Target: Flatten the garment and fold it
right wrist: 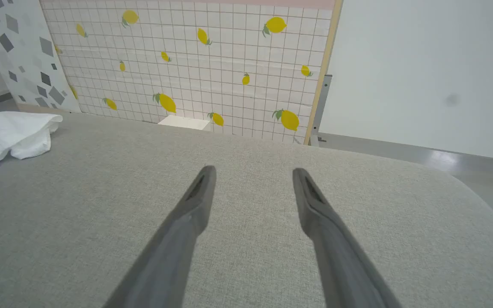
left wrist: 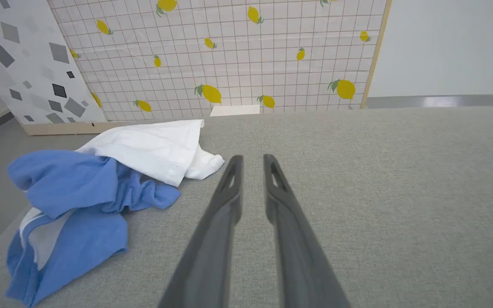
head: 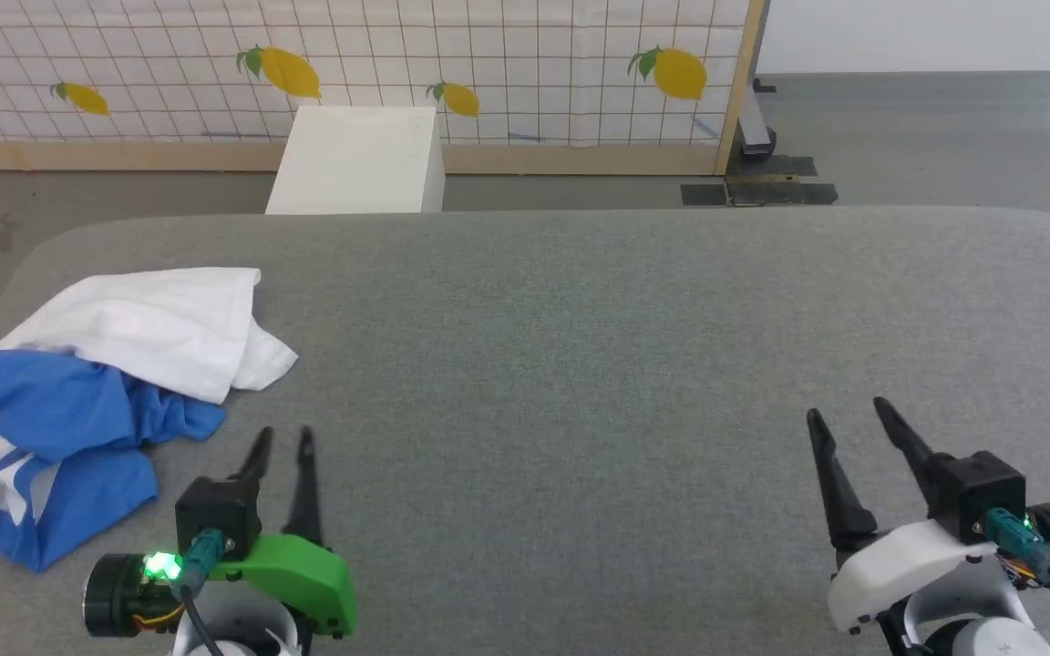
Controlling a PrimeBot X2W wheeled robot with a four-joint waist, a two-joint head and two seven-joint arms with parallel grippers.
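While bunched, garment [head: 151, 333] near L jaws, w/o contact.

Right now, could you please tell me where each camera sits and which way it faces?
Head view: on the head, looking forward and down at the table; left gripper and right gripper at the bottom.
Left wrist view: along its own fingers toward the lemon screen.
Right wrist view: likewise, fingers wider apart.
Shared: the crumpled garment.

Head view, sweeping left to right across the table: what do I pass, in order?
Crumpled garment → left gripper, jaws narrowly apart → right gripper, jaws wider apart.
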